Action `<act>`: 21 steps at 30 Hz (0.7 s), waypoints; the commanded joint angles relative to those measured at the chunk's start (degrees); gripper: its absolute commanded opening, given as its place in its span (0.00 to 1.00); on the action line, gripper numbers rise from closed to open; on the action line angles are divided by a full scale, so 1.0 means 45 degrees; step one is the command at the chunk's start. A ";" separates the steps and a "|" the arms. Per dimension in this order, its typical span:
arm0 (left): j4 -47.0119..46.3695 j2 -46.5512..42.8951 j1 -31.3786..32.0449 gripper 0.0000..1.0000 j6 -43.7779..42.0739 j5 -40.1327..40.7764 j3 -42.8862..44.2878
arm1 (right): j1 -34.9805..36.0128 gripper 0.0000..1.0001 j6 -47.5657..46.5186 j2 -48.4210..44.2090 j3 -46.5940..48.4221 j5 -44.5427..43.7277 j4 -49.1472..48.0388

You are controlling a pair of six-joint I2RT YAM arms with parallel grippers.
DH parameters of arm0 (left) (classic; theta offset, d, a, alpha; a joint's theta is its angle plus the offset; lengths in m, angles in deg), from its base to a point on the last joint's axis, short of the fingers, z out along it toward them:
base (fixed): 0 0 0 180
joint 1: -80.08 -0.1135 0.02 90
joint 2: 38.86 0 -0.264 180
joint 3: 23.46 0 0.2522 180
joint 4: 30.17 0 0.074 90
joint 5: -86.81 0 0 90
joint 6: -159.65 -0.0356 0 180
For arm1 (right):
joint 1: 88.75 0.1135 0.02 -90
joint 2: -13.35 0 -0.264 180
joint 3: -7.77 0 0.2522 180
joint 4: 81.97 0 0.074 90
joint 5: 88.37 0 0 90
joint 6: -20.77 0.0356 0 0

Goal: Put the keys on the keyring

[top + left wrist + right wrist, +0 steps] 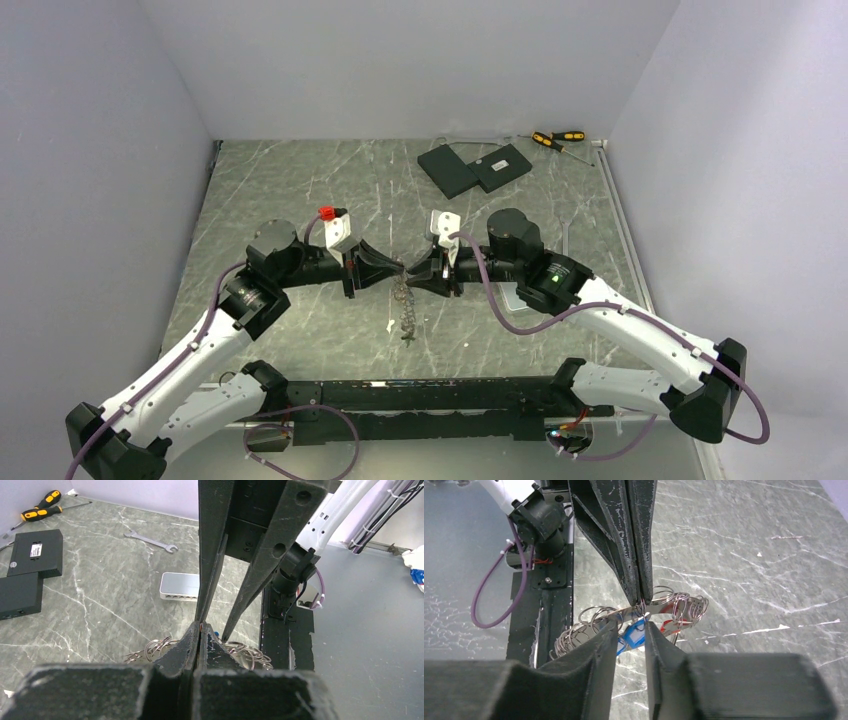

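Over the middle of the table my two grippers meet tip to tip. My left gripper [397,270] [201,629] [642,598] is shut on the keyring [405,312] [676,605], a thin metal ring strung with many small loops [150,649], which hangs below the fingers. My right gripper [413,272] [632,630] [212,629] stands slightly open at the ring. A blue-tagged key [634,636] hangs on the ring in the gap between its fingertips, untouched by either. Just to the right of it on the ring hangs a red-tagged key [669,625].
Two flat black boxes [475,165] and yellow-and-black screwdrivers [558,139] lie at the back. A white slab [180,586] and a wrench [152,541] lie on the marble top. The black base rail [420,395] runs along the near edge.
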 commanded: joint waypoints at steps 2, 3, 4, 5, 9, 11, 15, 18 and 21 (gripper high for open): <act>-0.0974 -0.0293 -0.0058 0.00 0.0142 -0.0273 0.0143 | -0.0056 0.26 -0.0011 -0.0046 0.0103 -0.0031 -0.0560; -0.0971 -0.0293 -0.0063 0.00 0.0141 -0.0267 0.0134 | -0.0065 0.26 0.0013 -0.0025 0.0124 -0.0064 -0.0570; -0.0970 -0.0298 -0.0059 0.00 0.0141 -0.0294 0.0133 | -0.0066 0.26 0.0034 -0.0019 0.0161 -0.0100 -0.0588; -0.0978 -0.0296 -0.0059 0.00 0.0131 -0.0312 0.0133 | -0.0074 0.25 0.0065 0.0008 0.0183 -0.0122 -0.0608; -0.0966 -0.0329 -0.0058 0.00 0.0121 -0.0342 0.0133 | -0.0075 0.08 0.0081 0.0114 0.0290 -0.0182 -0.0625; -0.0978 -0.0365 -0.0059 0.00 0.0111 -0.0314 0.0133 | -0.0075 0.00 0.0061 0.0140 0.0303 -0.0194 -0.0619; -0.0985 -0.0420 -0.0058 0.00 0.0103 -0.0305 0.0113 | -0.0095 0.00 0.0039 0.0138 0.0275 -0.0170 -0.0619; -0.1044 -0.0458 -0.0058 0.00 0.0124 -0.0278 0.0095 | -0.0095 0.00 0.0039 0.0157 0.0245 -0.0068 -0.0638; -0.1042 -0.0506 -0.0058 0.00 0.0121 -0.0209 0.0094 | -0.0094 0.00 0.0067 0.0213 0.0225 0.0099 -0.0666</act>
